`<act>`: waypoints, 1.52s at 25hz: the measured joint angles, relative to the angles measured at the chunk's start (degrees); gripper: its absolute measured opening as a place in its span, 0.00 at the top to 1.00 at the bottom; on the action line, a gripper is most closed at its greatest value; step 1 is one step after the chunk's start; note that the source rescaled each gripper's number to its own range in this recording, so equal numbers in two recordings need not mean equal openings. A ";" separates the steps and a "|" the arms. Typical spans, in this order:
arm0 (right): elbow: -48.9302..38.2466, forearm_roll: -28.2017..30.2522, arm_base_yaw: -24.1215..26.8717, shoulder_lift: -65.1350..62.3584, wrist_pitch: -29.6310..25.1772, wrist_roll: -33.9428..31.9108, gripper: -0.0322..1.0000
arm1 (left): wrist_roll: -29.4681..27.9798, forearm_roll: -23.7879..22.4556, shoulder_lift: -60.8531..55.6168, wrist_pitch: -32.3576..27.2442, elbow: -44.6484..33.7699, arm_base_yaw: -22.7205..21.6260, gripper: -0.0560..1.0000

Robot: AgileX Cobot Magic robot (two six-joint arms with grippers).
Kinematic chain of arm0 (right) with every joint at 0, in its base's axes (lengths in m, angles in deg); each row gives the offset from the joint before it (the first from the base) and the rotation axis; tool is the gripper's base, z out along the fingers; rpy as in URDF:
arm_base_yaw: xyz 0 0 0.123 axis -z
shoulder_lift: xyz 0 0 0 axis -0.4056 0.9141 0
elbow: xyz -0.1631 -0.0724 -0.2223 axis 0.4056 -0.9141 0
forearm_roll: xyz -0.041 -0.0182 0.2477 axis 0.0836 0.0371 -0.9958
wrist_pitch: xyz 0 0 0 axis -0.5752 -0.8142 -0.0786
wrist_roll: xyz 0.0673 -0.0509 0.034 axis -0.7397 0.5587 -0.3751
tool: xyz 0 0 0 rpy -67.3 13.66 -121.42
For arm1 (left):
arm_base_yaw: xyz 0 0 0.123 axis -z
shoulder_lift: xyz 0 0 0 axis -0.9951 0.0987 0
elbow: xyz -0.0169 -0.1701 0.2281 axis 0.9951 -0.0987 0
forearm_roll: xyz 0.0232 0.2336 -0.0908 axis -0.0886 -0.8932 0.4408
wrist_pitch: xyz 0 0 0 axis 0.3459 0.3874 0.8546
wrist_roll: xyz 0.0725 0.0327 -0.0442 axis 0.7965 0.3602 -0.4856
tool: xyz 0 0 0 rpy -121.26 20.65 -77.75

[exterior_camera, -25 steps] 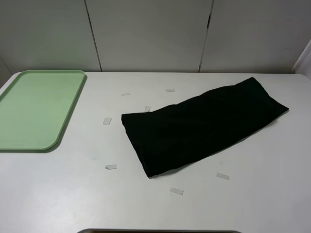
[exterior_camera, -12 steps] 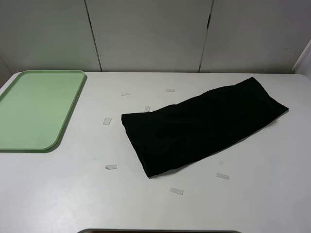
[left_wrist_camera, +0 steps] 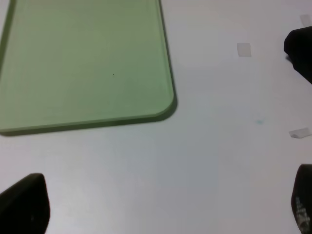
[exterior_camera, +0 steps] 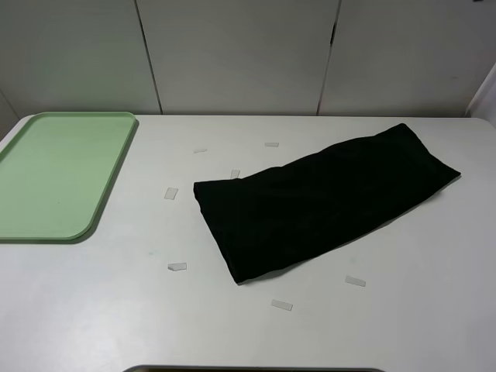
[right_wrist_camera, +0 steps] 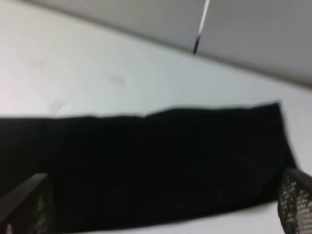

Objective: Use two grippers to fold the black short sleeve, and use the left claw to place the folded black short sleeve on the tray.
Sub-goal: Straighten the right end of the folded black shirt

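Observation:
The black short sleeve point(exterior_camera: 322, 200) lies folded into a long slanted strip on the white table, right of centre, and shows as a wide black band point(right_wrist_camera: 146, 165) in the right wrist view. No lettering or label shows. The pale green tray point(exterior_camera: 58, 172) sits at the far left with nothing in it; its corner point(left_wrist_camera: 87, 63) fills the upper left of the left wrist view. Only a dark tip of my right gripper appears at the top right edge of the exterior view. My left gripper point(left_wrist_camera: 161, 207) hangs open above bare table beside the tray. My right gripper point(right_wrist_camera: 161, 207) hangs open above the shirt, with nothing between its fingers.
Several small clear tape pieces point(exterior_camera: 177, 266) are scattered on the table around the shirt. A grey panelled wall point(exterior_camera: 240, 54) stands behind the table's far edge. The table's near edge runs along the bottom of the exterior view.

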 joint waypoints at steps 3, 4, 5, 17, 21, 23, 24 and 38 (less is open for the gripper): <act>0.00 -2.12 0.00 2.69 -2.51 -0.13 0.00 | 0.00 0.00 0.00 0.00 0.00 0.00 0.00; 0.00 -3.01 0.00 3.50 -2.75 -0.13 0.00 | 0.00 0.00 0.00 0.00 0.00 0.00 0.00; 0.00 -4.25 0.00 4.34 -2.88 -0.13 0.00 | 0.00 0.00 0.00 0.00 0.00 0.00 0.00; 0.00 -14.85 0.00 20.32 -2.63 8.72 0.00 | 0.00 0.00 0.00 0.00 0.00 0.00 0.00; 1.40 -19.89 0.33 28.87 -1.53 16.18 0.00 | 0.00 0.00 0.00 0.00 0.00 0.00 0.00; 4.53 -18.70 1.69 33.92 -0.91 17.29 0.00 | 0.00 0.00 0.00 0.00 0.00 0.00 0.00; 6.71 -16.70 2.56 36.05 -0.77 16.87 0.00 | 0.00 0.00 0.00 0.00 0.00 0.00 0.00; 32.05 4.65 14.07 64.04 -0.76 13.42 0.00 | 0.00 0.00 0.00 0.00 0.00 0.00 0.00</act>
